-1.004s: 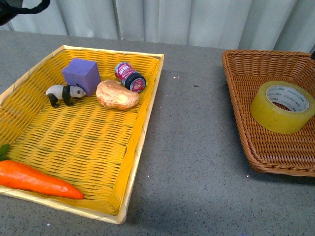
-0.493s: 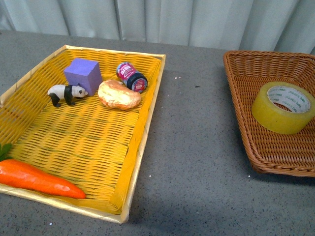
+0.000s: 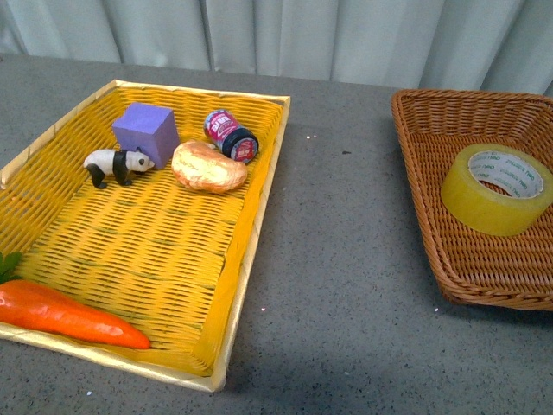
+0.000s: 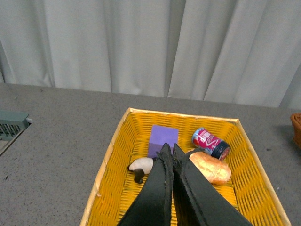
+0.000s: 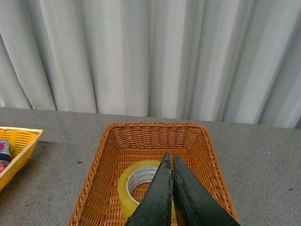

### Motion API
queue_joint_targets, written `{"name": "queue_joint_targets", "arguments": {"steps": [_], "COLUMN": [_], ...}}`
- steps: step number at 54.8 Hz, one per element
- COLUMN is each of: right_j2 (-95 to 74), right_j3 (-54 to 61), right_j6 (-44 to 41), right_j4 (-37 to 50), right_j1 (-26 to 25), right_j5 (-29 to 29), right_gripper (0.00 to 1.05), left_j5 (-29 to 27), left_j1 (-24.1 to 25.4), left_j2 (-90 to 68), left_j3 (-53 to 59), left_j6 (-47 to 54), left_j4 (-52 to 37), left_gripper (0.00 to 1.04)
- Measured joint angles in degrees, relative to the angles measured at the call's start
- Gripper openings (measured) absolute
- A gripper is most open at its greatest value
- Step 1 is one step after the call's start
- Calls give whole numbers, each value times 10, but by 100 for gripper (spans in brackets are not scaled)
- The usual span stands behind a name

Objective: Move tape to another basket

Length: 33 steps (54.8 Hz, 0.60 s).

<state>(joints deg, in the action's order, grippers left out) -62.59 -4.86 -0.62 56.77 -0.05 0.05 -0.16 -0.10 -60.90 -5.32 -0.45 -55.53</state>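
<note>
The tape (image 3: pixel 497 188), a wide yellowish roll with a white printed core, lies in the reddish-brown wicker basket (image 3: pixel 432 147) at the right of the table. It also shows in the right wrist view (image 5: pixel 136 184) inside the basket (image 5: pixel 155 136). My right gripper (image 5: pixel 169 157) is shut and empty, raised above the tape. My left gripper (image 4: pixel 169 149) is shut and empty, above the yellow tray (image 4: pixel 113 150). Neither arm shows in the front view.
The yellow woven tray (image 3: pixel 259 199) at the left holds a purple cube (image 3: pixel 145 132), a toy panda (image 3: pixel 115 164), a bread roll (image 3: pixel 208 167), a small red can (image 3: pixel 230 135) and a carrot (image 3: pixel 65 316). Grey tabletop (image 3: pixel 346 259) lies between tray and basket. Curtains hang behind.
A dark arm part at the front view's top left corner has left the view. The objects have kept their places; the view shifted very slightly.
</note>
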Motion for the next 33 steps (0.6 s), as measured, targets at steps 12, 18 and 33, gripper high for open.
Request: {"name": "queue_joint_targets", "arguments": {"steps": [12, 18, 33], "right_j2": [95, 147, 256], "right_j3": [25, 33, 44], "right_j6": [0, 0, 0], "right_j4": [-71, -112, -208], "right_j1": [0, 0, 0], "right_j5": [-1, -1, -1], "right_gripper": [1, 1, 1], "left_j5": [2, 2, 2], "left_j1": [0, 0, 0], "left_j2": [84, 135, 244], "left_j3": [29, 37, 41], "left_j6": [0, 0, 0], "left_j4": [62, 104, 198], "left_gripper": [4, 4, 4]}}
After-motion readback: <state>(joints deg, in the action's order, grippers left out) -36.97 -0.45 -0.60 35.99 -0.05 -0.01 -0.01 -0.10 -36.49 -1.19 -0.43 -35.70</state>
